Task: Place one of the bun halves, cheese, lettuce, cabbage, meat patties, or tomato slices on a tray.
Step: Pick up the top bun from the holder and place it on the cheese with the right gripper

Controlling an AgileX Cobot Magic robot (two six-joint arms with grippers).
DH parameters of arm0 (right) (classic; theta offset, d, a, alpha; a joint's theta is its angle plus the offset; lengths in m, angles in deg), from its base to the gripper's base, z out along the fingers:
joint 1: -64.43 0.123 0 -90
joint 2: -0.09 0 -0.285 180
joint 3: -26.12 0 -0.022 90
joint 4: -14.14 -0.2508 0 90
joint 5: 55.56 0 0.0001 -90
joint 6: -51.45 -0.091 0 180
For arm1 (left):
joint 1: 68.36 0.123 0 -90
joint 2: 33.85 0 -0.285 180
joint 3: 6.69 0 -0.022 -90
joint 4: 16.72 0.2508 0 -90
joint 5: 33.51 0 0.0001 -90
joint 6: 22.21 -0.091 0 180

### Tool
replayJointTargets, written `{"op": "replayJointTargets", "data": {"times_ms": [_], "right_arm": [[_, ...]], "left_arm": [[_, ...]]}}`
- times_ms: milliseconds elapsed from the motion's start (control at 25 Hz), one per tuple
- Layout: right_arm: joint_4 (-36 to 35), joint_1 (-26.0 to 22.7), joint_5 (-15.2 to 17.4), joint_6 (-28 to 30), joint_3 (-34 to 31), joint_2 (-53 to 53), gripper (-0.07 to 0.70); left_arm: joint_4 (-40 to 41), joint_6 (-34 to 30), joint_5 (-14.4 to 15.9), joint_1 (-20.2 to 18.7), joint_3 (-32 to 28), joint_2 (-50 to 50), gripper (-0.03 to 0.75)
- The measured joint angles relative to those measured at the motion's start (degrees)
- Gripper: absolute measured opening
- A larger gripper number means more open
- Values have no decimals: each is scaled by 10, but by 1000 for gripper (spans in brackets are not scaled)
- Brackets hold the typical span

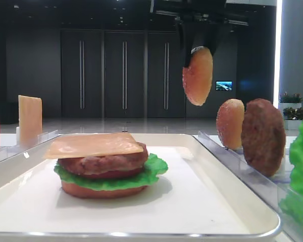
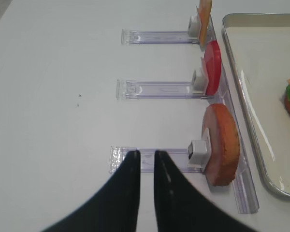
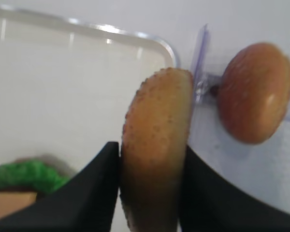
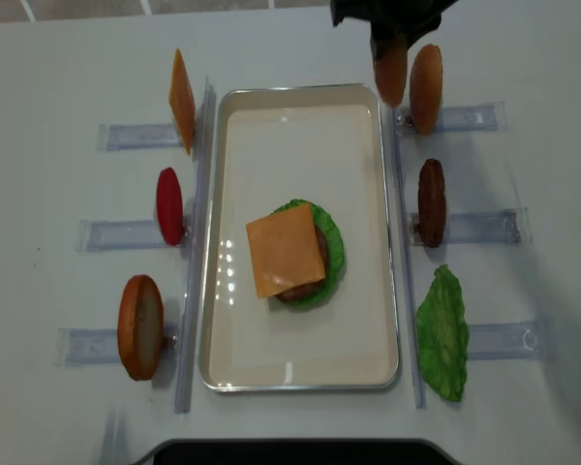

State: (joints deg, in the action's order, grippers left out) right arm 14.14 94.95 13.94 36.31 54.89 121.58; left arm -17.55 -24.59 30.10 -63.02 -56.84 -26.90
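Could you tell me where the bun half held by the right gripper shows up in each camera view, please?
Exterior high: held bun half hangs at upper centre-right, lifted clear.
Right wrist: bottom centre, clamped on edge between the dark fingers.
Left wrist: not in view.
Exterior high (realsense): top, right of centre, at the tray's far right corner.
Shared landmark: the white tray.

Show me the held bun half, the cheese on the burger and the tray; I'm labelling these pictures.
held bun half (image 1: 197, 75): front exterior view, middle of its face.
cheese on the burger (image 4: 286, 251): overhead exterior view, centre of the slice.
tray (image 4: 300, 107): overhead exterior view, bare floor near the far rim.
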Motion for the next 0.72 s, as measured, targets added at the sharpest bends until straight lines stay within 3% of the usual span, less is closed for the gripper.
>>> {"op": "replayJointTargets", "data": {"times_ms": [240, 400, 560, 720], "right_arm": [[-6, 102, 0, -73, -154, -103, 245], [-7, 148, -27, -107, -214, -134, 245], [-72, 164, -107, -62, -232, -134, 245], [-238, 161, -213, 72, -234, -134, 245]], "left_arm": [[0, 0, 0, 0, 0, 0, 76], [0, 0, 0, 0, 0, 0, 76], [0, 0, 0, 0, 0, 0, 76], [0, 0, 0, 0, 0, 0, 76]]}}
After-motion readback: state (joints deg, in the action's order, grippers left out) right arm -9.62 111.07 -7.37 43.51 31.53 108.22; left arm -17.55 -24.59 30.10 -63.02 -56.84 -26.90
